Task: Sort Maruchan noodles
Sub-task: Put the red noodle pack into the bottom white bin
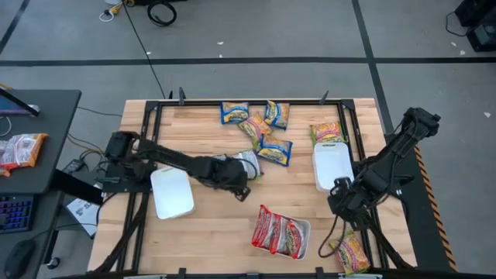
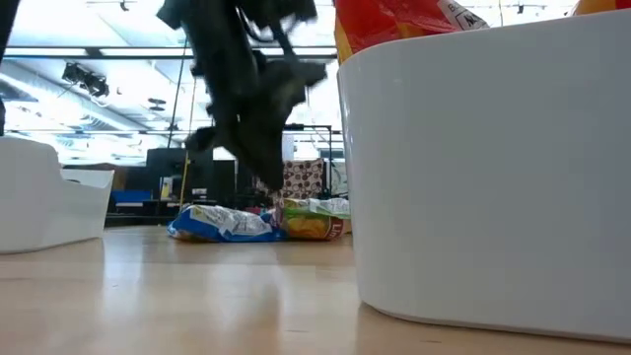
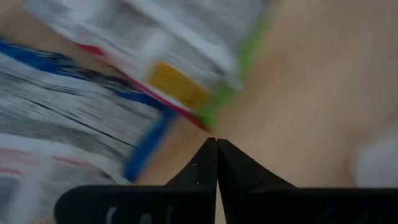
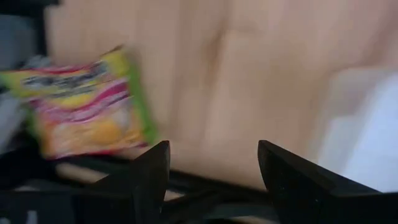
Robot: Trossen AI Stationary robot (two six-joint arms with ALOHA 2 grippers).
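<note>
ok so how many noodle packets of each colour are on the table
blue-and-yellow packets: 3
yellow-orange-green packets: 3
red packets: about 4
silvery packets, kind unclear: 2
total: about 12

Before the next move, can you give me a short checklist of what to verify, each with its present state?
1. Left pincer shut, at the silver packets: ok.
2. Packet really held by it: cannot tell.
3. Right pincer open and empty: ok.
4. Yellow packet near right pincer lies free on the table: ok.
5. Left tray has room: ok.
6. Red packets already in the front tray: ok.
</note>
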